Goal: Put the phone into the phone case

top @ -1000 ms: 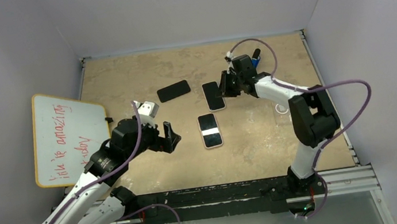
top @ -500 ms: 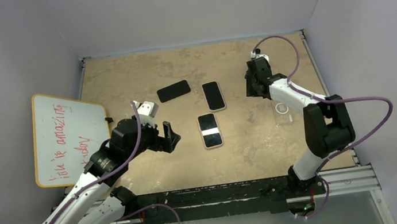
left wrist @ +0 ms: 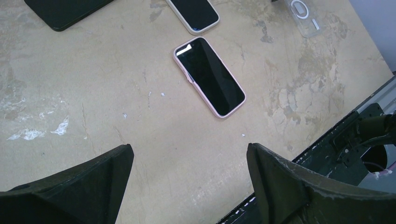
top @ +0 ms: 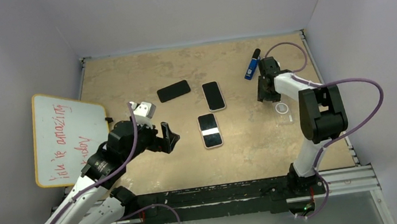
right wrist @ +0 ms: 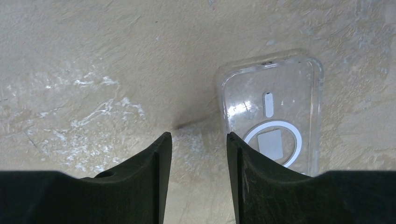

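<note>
Top view: left gripper [top: 169, 138] spread wide, near the pink-edged phone [top: 209, 129]. Right gripper [top: 266, 92] is just beside the clear case [top: 284, 109]. A dark phone [top: 214, 95] lies bare beyond the left gripper.
Left wrist: left fingers [left wrist: 84, 186] wide apart, nothing between.
Right wrist: right fingers [right wrist: 144, 172] parted, pinching nothing; clear case empty, lying flat.
Looks barely begun: pick-up and insertion are both left.

Tan, mottled table [top: 122, 81]. Straight ahead of the left pincer [left wrist: 187, 147], flat: pink-cased phone [left wrist: 209, 77]; past it a white-edged phone [left wrist: 194, 11], and off to the left a black rectangle [left wrist: 65, 11]. Just right of the right pincer [right wrist: 198, 136]: clear case [right wrist: 271, 107], flat. Beyond that pincer: blue marker [top: 251, 65].
</note>
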Robot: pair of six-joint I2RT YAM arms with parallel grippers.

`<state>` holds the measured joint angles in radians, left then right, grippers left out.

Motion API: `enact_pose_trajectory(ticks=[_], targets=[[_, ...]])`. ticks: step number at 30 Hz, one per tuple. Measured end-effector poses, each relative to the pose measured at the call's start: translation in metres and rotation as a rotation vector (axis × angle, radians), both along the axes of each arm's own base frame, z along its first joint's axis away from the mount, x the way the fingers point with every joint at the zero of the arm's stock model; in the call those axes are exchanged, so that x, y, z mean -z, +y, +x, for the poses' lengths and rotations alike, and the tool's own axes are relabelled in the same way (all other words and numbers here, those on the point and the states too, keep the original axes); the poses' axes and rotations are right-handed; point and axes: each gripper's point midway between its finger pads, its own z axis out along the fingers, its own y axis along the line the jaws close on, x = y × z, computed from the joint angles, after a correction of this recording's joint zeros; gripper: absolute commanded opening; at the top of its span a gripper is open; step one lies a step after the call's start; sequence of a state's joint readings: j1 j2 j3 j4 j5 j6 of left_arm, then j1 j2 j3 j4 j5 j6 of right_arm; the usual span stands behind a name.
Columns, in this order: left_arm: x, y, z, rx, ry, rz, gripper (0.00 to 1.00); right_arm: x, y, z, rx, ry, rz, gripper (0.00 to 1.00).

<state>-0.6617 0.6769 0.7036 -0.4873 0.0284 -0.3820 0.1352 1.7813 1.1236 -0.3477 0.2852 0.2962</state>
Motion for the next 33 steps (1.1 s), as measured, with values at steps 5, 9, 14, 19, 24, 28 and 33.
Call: enact_pose_trajectory(ticks=[5,9,14,19,24,28,33], targets=[[0.001,0.0,0.0,0.0,0.003,0.002,0.96,0.001,-0.006,-0.001,0.014,0.006,0.015,0.5],[0.001,0.0,0.0,0.0,0.003,0.002,0.97,0.001,-0.009,-0.001,0.023,0.009,0.022,0.49],[0.001,0.0,0.0,0.001,0.004,0.002,0.96,0.002,-0.01,-0.001,0.025,0.011,0.038,0.5],[0.003,-0.001,0.0,0.005,0.012,0.006,0.97,0.002,-0.011,-0.001,0.028,0.011,0.039,0.53],[0.003,-0.001,0.0,0.005,0.012,0.006,0.97,0.006,-0.012,-0.002,0.03,0.024,0.038,0.49],[0.003,-0.001,0.0,0.005,0.012,0.006,0.97,0.01,-0.01,-0.001,0.024,0.027,0.049,0.39],[0.003,-0.001,0.0,0.005,0.012,0.006,0.97,0.01,-0.008,0.0,0.014,0.028,0.057,0.15]])
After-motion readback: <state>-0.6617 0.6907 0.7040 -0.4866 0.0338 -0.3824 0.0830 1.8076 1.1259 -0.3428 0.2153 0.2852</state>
